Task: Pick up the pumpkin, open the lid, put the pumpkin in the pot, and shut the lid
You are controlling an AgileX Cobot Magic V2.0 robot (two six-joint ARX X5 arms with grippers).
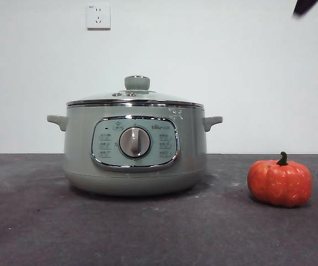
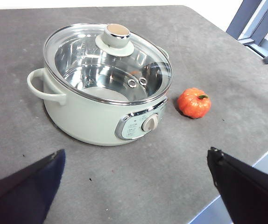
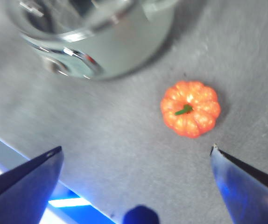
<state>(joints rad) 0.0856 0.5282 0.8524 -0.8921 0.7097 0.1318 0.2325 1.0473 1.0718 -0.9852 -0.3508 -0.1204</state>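
The pale sage-green pot [image 1: 135,166] stands on the dark table with its glass lid [image 1: 134,97] shut on it; the pot also shows in the left wrist view [image 2: 85,116] and, blurred, in the right wrist view [image 3: 101,42]. The lid's knob [image 2: 116,33] is free. The orange pumpkin [image 1: 280,183] sits upright on the table to the right of the pot. My right gripper [image 3: 136,151] is open and empty, above the pumpkin [image 3: 190,108], not touching it. My left gripper [image 2: 136,158] is open and empty, high above the table on the dial side of the pot.
The grey tabletop [image 1: 31,221] ends at a white wall with two sockets [image 1: 98,16]. A black arm tip [image 1: 304,6] shows at the top right corner. The table's edge [image 2: 246,172] runs well away from the pumpkin [image 2: 194,102].
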